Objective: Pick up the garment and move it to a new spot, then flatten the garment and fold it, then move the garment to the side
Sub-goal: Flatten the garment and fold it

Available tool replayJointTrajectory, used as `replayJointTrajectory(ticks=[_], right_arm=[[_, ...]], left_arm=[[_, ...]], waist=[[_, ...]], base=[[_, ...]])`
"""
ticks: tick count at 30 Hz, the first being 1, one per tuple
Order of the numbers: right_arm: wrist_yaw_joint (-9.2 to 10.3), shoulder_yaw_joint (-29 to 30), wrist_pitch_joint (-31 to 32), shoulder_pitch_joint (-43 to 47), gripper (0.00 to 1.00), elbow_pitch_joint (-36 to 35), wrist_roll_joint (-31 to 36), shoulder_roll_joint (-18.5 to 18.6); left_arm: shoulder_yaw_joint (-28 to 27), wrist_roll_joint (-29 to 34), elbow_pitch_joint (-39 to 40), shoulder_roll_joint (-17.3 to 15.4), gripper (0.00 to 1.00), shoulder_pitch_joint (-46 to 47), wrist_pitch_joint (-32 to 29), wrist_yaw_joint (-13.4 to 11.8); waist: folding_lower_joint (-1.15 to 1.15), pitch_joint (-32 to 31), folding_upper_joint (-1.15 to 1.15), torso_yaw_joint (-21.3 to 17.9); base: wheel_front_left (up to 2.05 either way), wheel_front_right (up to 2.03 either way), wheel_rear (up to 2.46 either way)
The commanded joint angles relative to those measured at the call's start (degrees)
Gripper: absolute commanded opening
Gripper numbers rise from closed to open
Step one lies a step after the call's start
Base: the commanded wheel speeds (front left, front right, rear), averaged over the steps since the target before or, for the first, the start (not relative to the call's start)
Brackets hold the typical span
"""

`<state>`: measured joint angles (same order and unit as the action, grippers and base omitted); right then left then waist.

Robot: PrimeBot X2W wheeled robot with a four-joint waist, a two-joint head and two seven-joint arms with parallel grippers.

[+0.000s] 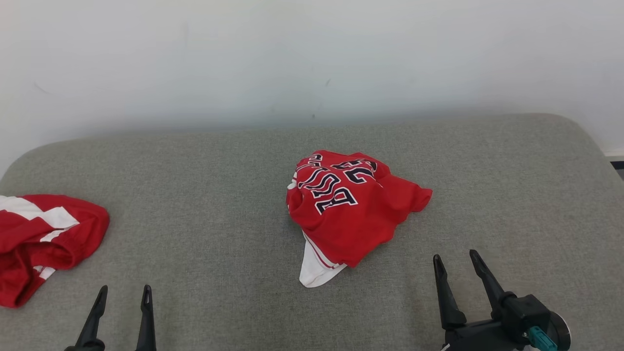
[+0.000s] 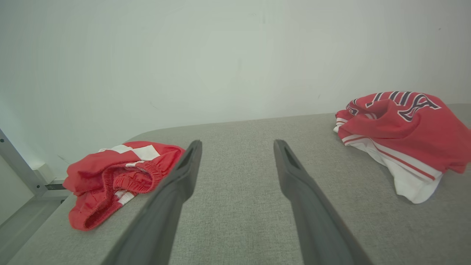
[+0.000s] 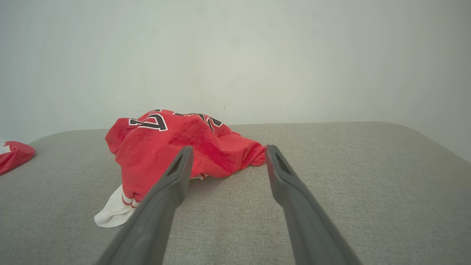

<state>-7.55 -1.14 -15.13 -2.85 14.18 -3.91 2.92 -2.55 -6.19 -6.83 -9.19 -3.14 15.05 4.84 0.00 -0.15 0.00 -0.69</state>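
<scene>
Red jersey mid-cushion, and there's dark, white-edged block lettering across it, upside down from the head view. There's an "A" or maybe an "R", then what looks like a "U", and the rest is lost in the folds. Beyond that sit numerals, maybe starting with a "2", too crumpled to call.

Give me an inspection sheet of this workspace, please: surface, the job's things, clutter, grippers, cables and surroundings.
Surface: grey fabric pad, flat, with rounded corners.
Job's things: red jersey, crumpled in a heap mid-pad, dark lettering on top, a white part poking out towards the robot.
Clutter: red shorts with white stripes, bunched at the pad's left edge.
Grippers: left gripper and right gripper both open, holding nothing, short of the jersey.
Cables: nothing seen.
Surroundings: pale wall behind the pad.
</scene>
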Motion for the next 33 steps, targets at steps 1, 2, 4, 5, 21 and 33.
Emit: replayJointTrajectory(ticks=[1,2,4,5,21,33], right_arm=[[0.12,0.21,-0.03,0.68,1.00,-0.15,0.35,-0.08],[0.12,0.34,-0.03,0.80,1.00,-0.19,0.39,-0.08],[0.12,0.56,-0.03,1.01,1.00,-0.30,0.52,-0.07],[0.12,0.64,-0.03,1.16,1.00,-0.37,0.52,-0.07],[0.12,1.09,-0.03,1.87,1.00,-0.24,0.68,-0.07],[0.12,1.00,-0.03,1.77,1.00,0.12,0.73,-0.07]], left_arm=[[0.00,0.45,-0.14,0.22,1.00,0.30,0.19,0.06],[0.01,0.55,-0.11,0.22,1.00,0.34,0.19,0.16],[-0.02,0.67,0.07,0.22,1.00,0.41,0.19,0.25],[-0.08,0.71,0.12,0.19,1.00,0.43,0.19,0.33],[-0.94,0.81,-0.45,0.43,1.00,-0.01,0.19,0.40],[-1.48,0.69,-0.54,0.71,1.00,-0.32,0.19,0.40]], waist=[[0.00,-0.05,0.00,-0.09],[0.00,-0.09,0.00,-0.16],[0.00,-0.15,0.00,-0.32],[0.00,-0.18,0.00,-0.40],[0.00,-0.59,0.00,-0.58],[0.00,-0.58,0.00,-0.47]], base=[[0.00,0.00,0.00],[0.00,0.00,0.00],[0.00,0.00,0.00],[0.00,0.00,0.00],[0.00,0.00,0.00],[0.00,0.00,0.00]])
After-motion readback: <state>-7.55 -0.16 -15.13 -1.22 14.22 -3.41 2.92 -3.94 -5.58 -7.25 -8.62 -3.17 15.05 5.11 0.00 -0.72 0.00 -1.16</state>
